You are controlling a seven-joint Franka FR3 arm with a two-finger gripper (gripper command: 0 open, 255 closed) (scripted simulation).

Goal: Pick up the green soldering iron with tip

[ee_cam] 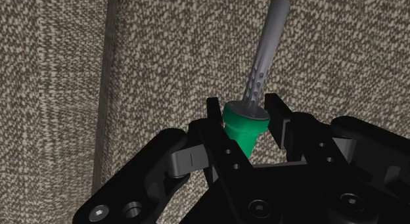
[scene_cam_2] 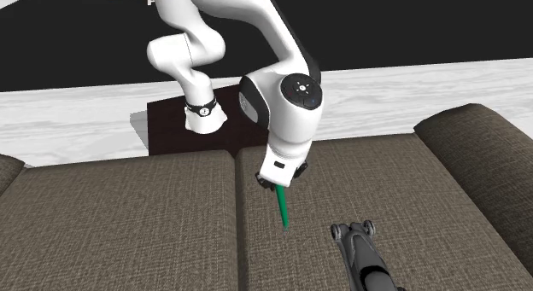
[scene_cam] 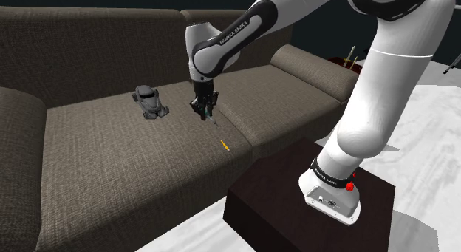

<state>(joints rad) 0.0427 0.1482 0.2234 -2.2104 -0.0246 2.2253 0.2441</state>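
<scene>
Item 1: green soldering iron [ee_cam: 244, 124], with a grey perforated barrel [ee_cam: 261, 58] and a tip pointing away from the hand. It is sitting between the two black fingers of the end effector [ee_cam: 244, 110], which is gripping it at the green collar. In the shoulder view it is hanging centre frame from the end effector [scene_cam: 203, 109], to the side of the seam between two seat cushions. In the second exterior view the soldering iron [scene_cam_2: 282, 208] is slanting down from the end effector [scene_cam_2: 279, 180] at centre frame. Whether its tip is touching the fabric cannot be told.

Item 2: brown woven sofa [scene_cam: 111, 162], spreading across the left and centre of the shoulder view.

Item 3: grey wheeled toy [scene_cam: 151, 103], resting on the seat left of the end effector and well apart from it; in the second exterior view it is lying at lower right [scene_cam_2: 367, 255].

Item 4: small yellow sliver [scene_cam: 224, 145], lying on the seat below the end effector.

Item 5: white arm [scene_cam: 384, 80], reaching in from the dark stand [scene_cam: 281, 213] at lower right.
</scene>
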